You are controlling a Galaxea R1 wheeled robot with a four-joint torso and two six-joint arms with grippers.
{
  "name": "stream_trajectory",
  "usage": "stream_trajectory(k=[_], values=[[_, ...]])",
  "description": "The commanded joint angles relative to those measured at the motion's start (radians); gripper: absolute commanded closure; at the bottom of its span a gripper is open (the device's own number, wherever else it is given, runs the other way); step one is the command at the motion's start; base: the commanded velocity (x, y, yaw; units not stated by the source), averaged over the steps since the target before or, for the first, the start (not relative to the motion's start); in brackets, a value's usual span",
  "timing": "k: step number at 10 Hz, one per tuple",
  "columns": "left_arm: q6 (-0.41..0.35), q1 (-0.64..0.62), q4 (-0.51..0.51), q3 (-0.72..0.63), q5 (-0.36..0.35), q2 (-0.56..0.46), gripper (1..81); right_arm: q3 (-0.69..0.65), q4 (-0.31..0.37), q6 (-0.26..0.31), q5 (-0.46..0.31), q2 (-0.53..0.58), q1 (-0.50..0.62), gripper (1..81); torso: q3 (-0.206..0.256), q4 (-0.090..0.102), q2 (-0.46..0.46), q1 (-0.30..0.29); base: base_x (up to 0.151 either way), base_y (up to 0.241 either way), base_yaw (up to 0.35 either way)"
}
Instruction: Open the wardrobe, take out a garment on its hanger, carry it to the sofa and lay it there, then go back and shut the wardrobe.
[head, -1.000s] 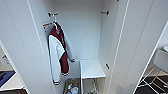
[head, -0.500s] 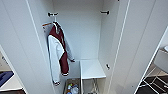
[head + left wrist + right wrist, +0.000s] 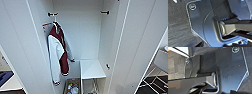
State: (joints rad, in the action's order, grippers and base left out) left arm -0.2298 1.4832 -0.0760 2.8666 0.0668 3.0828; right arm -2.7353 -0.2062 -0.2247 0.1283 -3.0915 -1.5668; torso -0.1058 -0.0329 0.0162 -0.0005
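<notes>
The wardrobe [image 3: 90, 37] stands open right in front of me in the head view, its white inside showing. Its left door [image 3: 22, 50] and right door [image 3: 140, 50] are swung out towards me on either side. A maroon varsity jacket with white sleeves [image 3: 58, 50] hangs at the left end, just below a dark rail bracket [image 3: 52, 14]. A matching bracket [image 3: 105, 12] sits on the right wall, with nothing hanging beneath it.
A low white shelf [image 3: 91, 68] fills the wardrobe's lower right. Beside it, a box of small colourful items [image 3: 71, 88] sits on the bottom. Something blue [image 3: 5, 77] lies low beyond the left door. White furniture legs on dark floor [image 3: 155, 82] stand to the right.
</notes>
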Motion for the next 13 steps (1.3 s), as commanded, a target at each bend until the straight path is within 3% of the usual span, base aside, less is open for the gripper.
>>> stream_trajectory(k=[1, 3, 5, 7, 9, 11, 13], values=[[0.004, -0.054, -0.007, 0.007, 0.074, -0.019, 1.0, 0.023, 0.004, 0.005, -0.056, 0.015, 0.036, 1.0, 0.000, 0.000, 0.000, 0.001, 0.000, 0.000, 0.000], [-0.003, -0.065, -0.010, -0.002, 0.090, -0.030, 1.0, 0.093, -0.001, 0.007, -0.058, 0.064, 0.033, 1.0, 0.000, 0.000, 0.000, 0.001, 0.000, 0.000, 0.000], [-0.003, -0.066, -0.008, -0.094, 0.061, -0.095, 1.0, 0.229, -0.001, 0.007, -0.050, 0.166, 0.029, 1.0, 0.000, 0.000, 0.000, 0.001, 0.000, 0.000, 0.000], [-0.003, -0.060, -0.015, -0.300, 0.001, -0.238, 1.0, 0.353, 0.002, 0.004, -0.042, 0.284, 0.029, 1.0, 0.000, 0.000, 0.000, 0.001, 0.000, 0.000, 0.000], [0.003, -0.060, -0.016, -0.607, -0.083, -0.457, 1.0, 0.423, 0.001, 0.004, -0.027, 0.375, 0.044, 1.0, 0.000, 0.000, 0.000, 0.001, 0.000, 0.000, 0.000], [0.009, -0.074, -0.011, -0.728, -0.149, -0.598, 1.0, 0.448, 0.004, -0.004, 0.051, 0.476, 0.081, 1.0, 0.000, 0.000, 0.000, 0.001, 0.000, 0.000, 0.000], [0.046, -0.088, -0.024, -0.764, -0.234, -0.702, 1.0, 0.485, 0.002, -0.005, 0.066, 0.576, 0.141, 1.0, 0.000, 0.000, 0.000, 0.001, 0.000, 0.000, 0.000]])
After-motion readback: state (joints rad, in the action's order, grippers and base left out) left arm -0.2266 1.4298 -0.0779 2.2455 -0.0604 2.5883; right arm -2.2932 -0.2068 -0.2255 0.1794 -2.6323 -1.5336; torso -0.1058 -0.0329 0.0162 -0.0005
